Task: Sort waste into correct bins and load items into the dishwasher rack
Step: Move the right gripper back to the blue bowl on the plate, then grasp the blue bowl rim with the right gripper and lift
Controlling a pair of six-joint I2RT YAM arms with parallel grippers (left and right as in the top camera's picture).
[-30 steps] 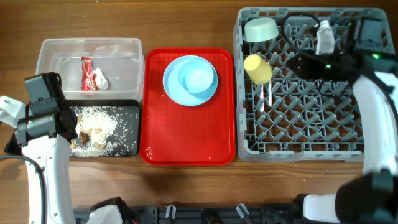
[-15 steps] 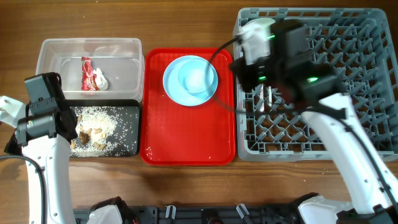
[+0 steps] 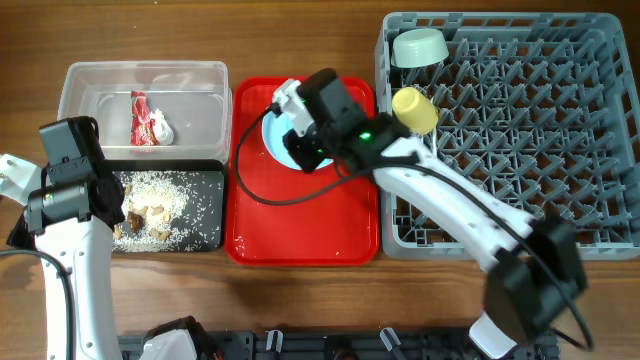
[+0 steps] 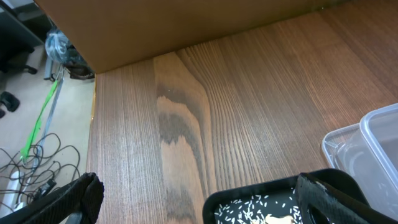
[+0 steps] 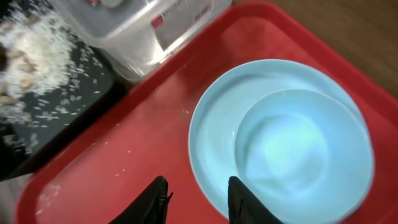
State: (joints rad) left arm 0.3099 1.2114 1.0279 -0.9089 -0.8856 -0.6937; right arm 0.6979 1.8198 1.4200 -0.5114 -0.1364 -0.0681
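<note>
right pincer [image 5: 198, 202], half spread, empty, hangs over the tray [image 5: 124, 168]; plate [image 5: 214, 143] with bowl [image 5: 303, 152] lies just ahead, by the tray's far edge. left pincer [image 4: 199, 194], spread wide, is well apart.

Overhead on my console: the grey pegged dishwasher rack [image 3: 520, 20] fills three o'clock, with a pale mint bowl [image 3: 420, 45] tipped in its eleven o'clock corner and a yellow cup [image 3: 415, 110] on its side just beneath. At centre I see the pale blue bowl [image 5: 298, 146] nested in the light blue plate [image 5: 214, 140]. At nine o'clock, the clear tub [image 3: 140, 68] holds a red wrapper [image 3: 139, 118] and a white scrap [image 3: 160, 128]. At its six o'clock, the black tub [image 3: 205, 238] holds rice [image 3: 165, 192].
</note>
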